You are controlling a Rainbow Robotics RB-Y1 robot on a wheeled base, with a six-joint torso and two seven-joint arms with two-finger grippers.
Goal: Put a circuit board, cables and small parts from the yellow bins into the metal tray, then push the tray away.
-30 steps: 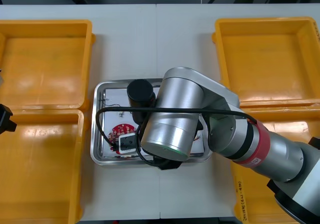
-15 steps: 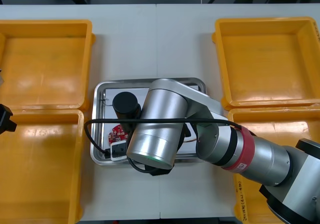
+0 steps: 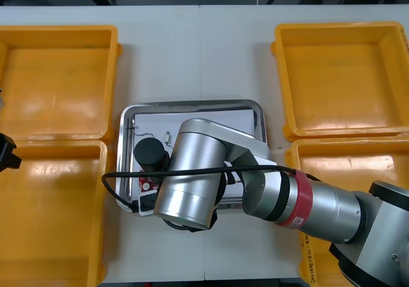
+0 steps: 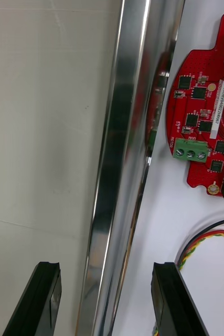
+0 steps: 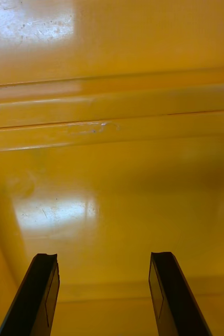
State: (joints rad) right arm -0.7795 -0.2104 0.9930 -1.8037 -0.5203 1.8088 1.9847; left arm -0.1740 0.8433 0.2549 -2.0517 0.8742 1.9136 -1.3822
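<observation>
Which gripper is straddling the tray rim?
The right gripper: its open fingers straddle the rim of the metal tray, one over the table, one inside by the red circuit board. The left gripper hangs open over a yellow bin.

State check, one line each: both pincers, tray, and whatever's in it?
metal tray: white inside, loaded.
right pincer: open, straddling the tray's rim, one side over the table.
left pincer: open, idle over a yellow bin.
circuit board: flat in the tray, beside the rim.
red and yellow cable: lying in the tray.
small metal part: loose in the tray.
</observation>
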